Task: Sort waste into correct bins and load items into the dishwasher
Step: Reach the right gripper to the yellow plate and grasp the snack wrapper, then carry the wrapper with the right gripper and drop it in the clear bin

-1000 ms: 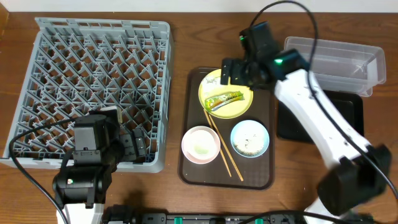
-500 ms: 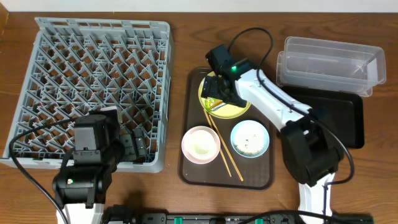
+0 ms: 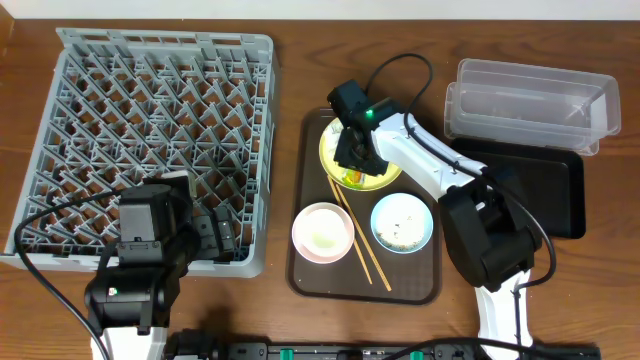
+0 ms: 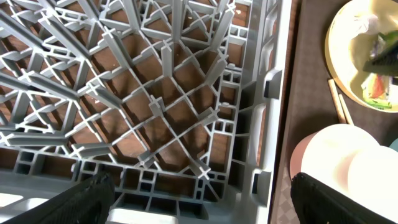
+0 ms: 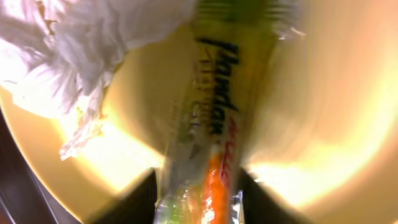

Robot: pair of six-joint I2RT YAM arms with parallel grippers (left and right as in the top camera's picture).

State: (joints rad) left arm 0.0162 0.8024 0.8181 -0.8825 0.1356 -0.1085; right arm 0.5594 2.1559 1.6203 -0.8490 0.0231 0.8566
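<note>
Brown wood-grain table (image 3: 290, 60) filling the overhead view, pale strip of wall (image 3: 300, 6) along the 12 o'clock edge, black rail (image 3: 330, 352) at 6 o'clock, even soft light.

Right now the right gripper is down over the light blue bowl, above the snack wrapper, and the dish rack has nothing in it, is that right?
Not quite. The right gripper is over the yellow plate, not the light blue bowl; the overhead view shows it, and the snack wrapper lies on that plate. The dish rack does have nothing in it.
</note>
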